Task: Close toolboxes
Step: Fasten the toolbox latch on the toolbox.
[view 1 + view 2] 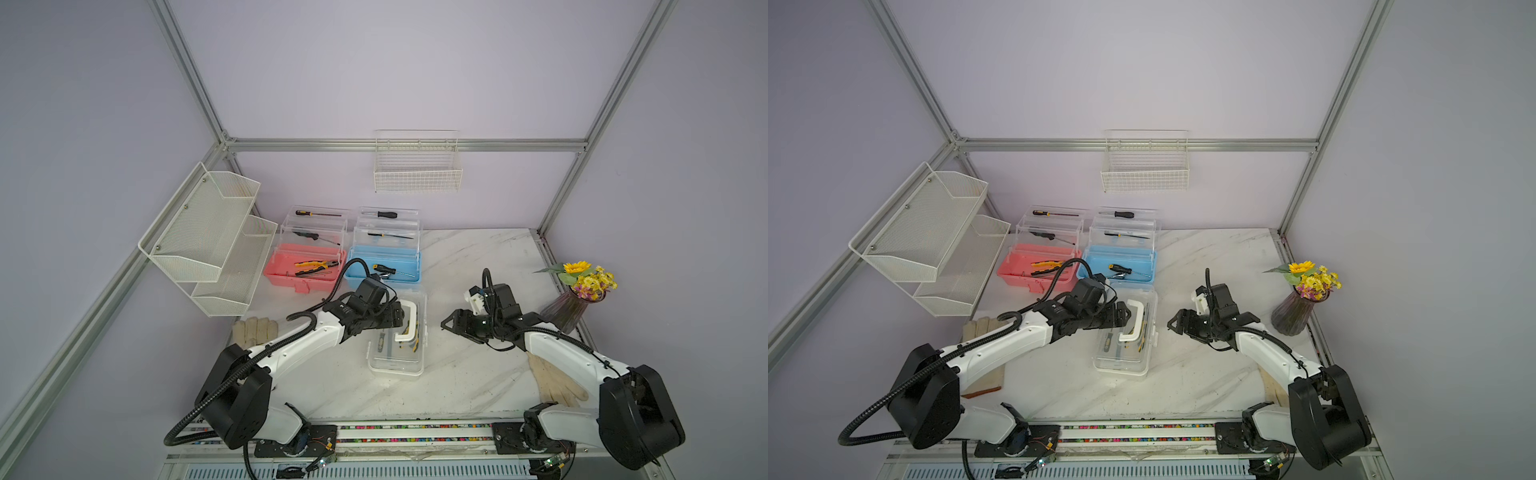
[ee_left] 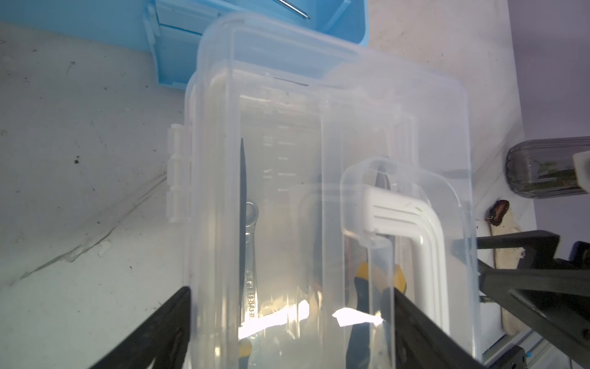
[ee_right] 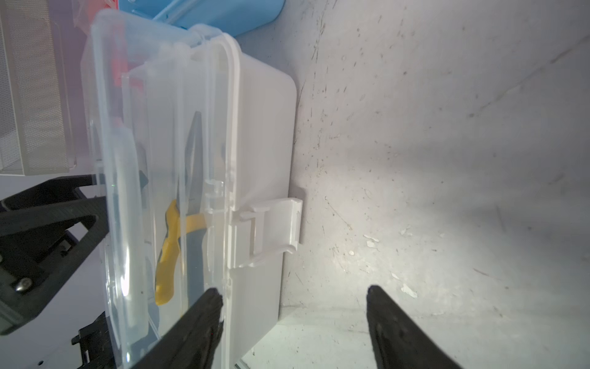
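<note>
Left wrist view shows the left claw (image 2: pixel 291 290) spread apart astride the white toolbox (image 2: pixel 287 127); the right claw (image 3: pixel 292 290), also apart, sits beside its latch (image 3: pixel 271 230). In a top view the box lies at frame centre, pink toolbox (image 1: pixel 282 270) and blue toolbox (image 1: pixel 407 257) open above it

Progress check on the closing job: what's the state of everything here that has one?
pink toolbox: open, lid raised.
blue toolbox: open, lid raised.
white toolbox: lid down.
latch: can't tell whether it's snapped.
left gripper: open, over the white toolbox's lid.
right gripper: open, empty, on the latch side of the white toolbox.
vase: upright.
</note>
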Controlling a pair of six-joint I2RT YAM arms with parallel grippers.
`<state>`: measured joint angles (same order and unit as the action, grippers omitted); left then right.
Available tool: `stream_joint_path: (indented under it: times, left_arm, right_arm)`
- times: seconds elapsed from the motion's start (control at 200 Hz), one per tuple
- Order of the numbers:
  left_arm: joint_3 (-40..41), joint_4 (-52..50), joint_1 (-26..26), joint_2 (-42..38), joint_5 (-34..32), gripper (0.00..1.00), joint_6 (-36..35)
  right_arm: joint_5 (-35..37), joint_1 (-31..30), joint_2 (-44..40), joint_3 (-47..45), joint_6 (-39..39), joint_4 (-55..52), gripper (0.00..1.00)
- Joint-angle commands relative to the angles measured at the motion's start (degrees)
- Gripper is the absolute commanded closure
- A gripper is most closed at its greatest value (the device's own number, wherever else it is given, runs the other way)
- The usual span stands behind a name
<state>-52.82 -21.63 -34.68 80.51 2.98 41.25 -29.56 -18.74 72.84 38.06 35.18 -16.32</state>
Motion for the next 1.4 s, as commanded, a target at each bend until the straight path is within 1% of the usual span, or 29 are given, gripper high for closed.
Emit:
stream_joint_path:
  times: [0.0,0.11,0.16,0.235,0.31,0.41,0.48,0.565,0.63,0.805,0.935,0.975,1.155,1.29,1.395]
  left_arm:
    - [6.4,0.5,3.2,-1.3,3.3,0.12,2.8]
    - [9.9,4.7,5.6,-2.4,6.5,0.13,4.1]
    - [10.6,5.0,6.2,-2.8,6.7,0.14,4.2]
    - [10.9,3.7,6.9,-3.2,5.6,0.14,3.8]
    - [9.4,-0.4,6.9,-2.8,3.6,0.14,2.0]
    - [6.6,-5.1,6.9,-1.6,1.3,0.12,-0.1]
    - [5.8,-6.1,6.8,-1.3,0.2,0.12,-0.4]
    - [6.2,-6.0,7.2,-1.1,-0.3,0.12,-0.1]
    - [7.9,-4.4,8.3,-1.4,1.2,0.12,0.2]
    - [14.2,3.7,11.8,-1.8,7.7,0.14,1.8]
    - [17.9,9.3,14.2,-1.7,12.1,0.15,2.8]
    - [18.7,10.5,14.8,-1.7,13.0,0.15,3.0]
    - [20.3,12.4,16.1,-1.8,14.7,0.16,3.4]
    - [20.2,12.3,16.2,-1.7,14.9,0.17,3.3]
    - [19.8,12.2,16.3,-1.6,15.1,0.17,3.2]
  right_arm:
    - [-2.9,0.1,-2.4,-2.6,3.9,9.3,0.24]
    - [-5.4,-0.3,-2.1,-5.5,7.5,16.5,0.24]
    - [-6.2,-1.0,-1.2,-6.5,8.6,19.7,0.24]
    - [-6.3,-1.7,0.7,-6.7,8.7,21.6,0.24]
    - [-6.0,-2.1,1.9,-6.5,8.4,22.2,0.24]
    - [-4.4,-2.3,2.0,-5.3,7.0,20.2,0.24]
    - [-3.4,-2.2,1.9,-4.5,5.9,18.2,0.24]
    - [-3.8,-2.2,2.0,-4.5,6.0,18.1,0.24]
    - [-4.8,-2.3,2.3,-5.1,6.8,19.4,0.24]
    - [-7.0,-2.9,3.7,-6.2,9.1,24.6,0.24]
    - [-8.2,-5.2,5.4,-6.3,12.2,31.1,0.24]
    - [-8.1,-6.1,7.8,-6.3,13.1,32.9,0.24]
    - [-6.5,-10.0,13.1,-6.6,16.8,43.5,0.24]
    - [-6.0,-10.7,16.3,-7.0,19.2,51.2,0.24]
    - [-5.8,-11.0,17.4,-6.9,19.8,54.3,0.24]
